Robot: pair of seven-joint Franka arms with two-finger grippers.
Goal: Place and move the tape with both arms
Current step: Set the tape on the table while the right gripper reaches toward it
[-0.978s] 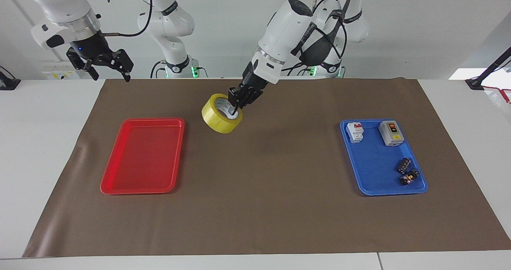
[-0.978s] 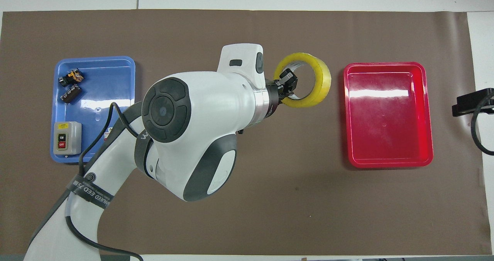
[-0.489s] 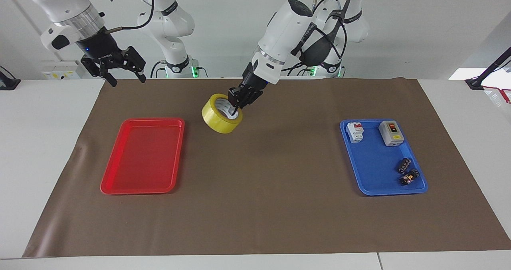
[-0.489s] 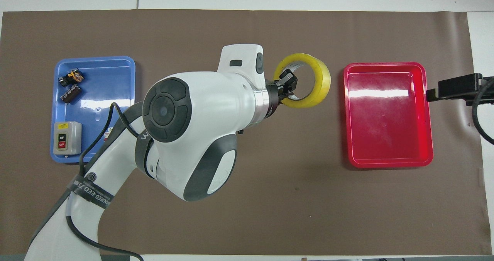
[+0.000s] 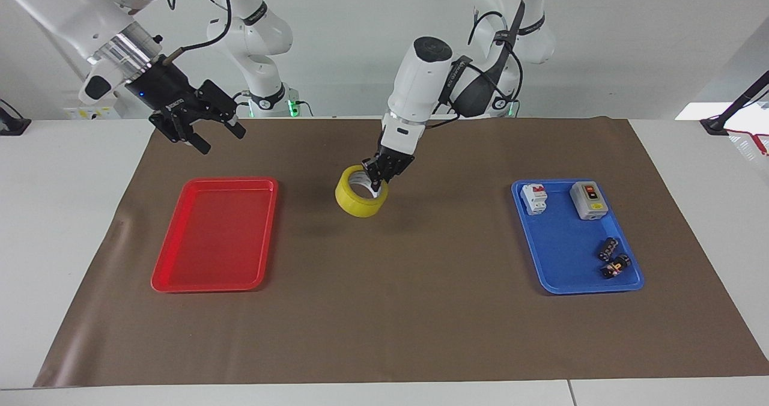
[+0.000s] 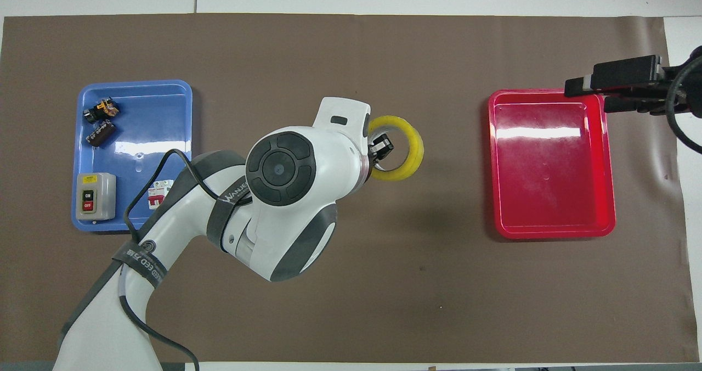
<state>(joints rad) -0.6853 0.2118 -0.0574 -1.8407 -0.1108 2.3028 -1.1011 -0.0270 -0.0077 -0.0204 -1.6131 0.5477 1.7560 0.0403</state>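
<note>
The tape (image 5: pixel 359 205) is a yellow roll with a white core, held level above the brown mat (image 5: pixel 420 310) between the two trays. My left gripper (image 5: pixel 377 181) points down and is shut on the tape's wall, one finger inside the ring. From overhead the left arm hides part of the tape (image 6: pixel 412 157), and the left gripper (image 6: pixel 381 147) shows at the ring's edge. The roll does not rest on the mat. My right gripper (image 5: pixel 221 140) hangs open and empty in the air by the red tray (image 5: pixel 231 181). Overhead, the right gripper (image 6: pixel 589 94) overlaps a corner of the red tray (image 6: pixel 548 92).
A blue tray (image 5: pixel 544 286) at the left arm's end of the table holds a white breaker (image 5: pixel 533 199), a grey switch box (image 5: pixel 589 200) and two small black parts (image 5: pixel 611 259). The red tray has nothing in it. The blue tray (image 6: pixel 137 83) also shows overhead.
The left arm has swung more upright, carrying the tape down and toward the robots, from tilted to level. The right gripper has come in, toward the red tray.
</note>
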